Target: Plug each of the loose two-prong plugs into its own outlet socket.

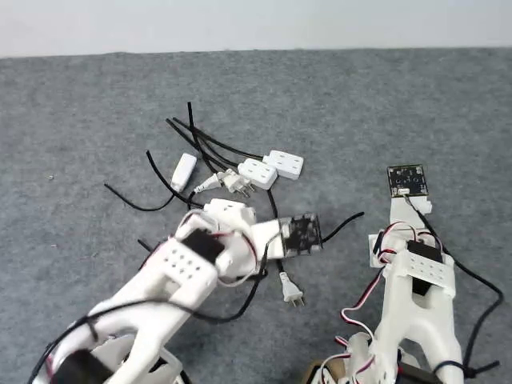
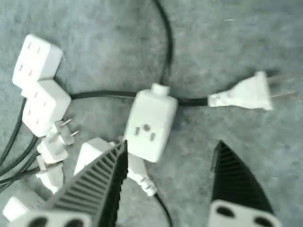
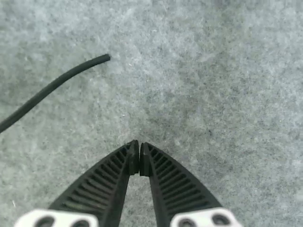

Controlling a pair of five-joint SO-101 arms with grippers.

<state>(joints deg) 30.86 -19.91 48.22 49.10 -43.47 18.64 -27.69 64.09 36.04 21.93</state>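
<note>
Left gripper [image 2: 172,144]: held wide open, empty, above the outlet socket's [image 2: 150,124] near end.
Loose plug [image 2: 246,94]: laid beside that socket, crosswise to the jaws, prongs turned away.
Right gripper [image 3: 139,158]: closed, empty, well apart from the socket; left arm judged nearer.

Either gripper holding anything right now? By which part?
Nothing held: left gripper open over a socket, right gripper shut, empty.
</note>
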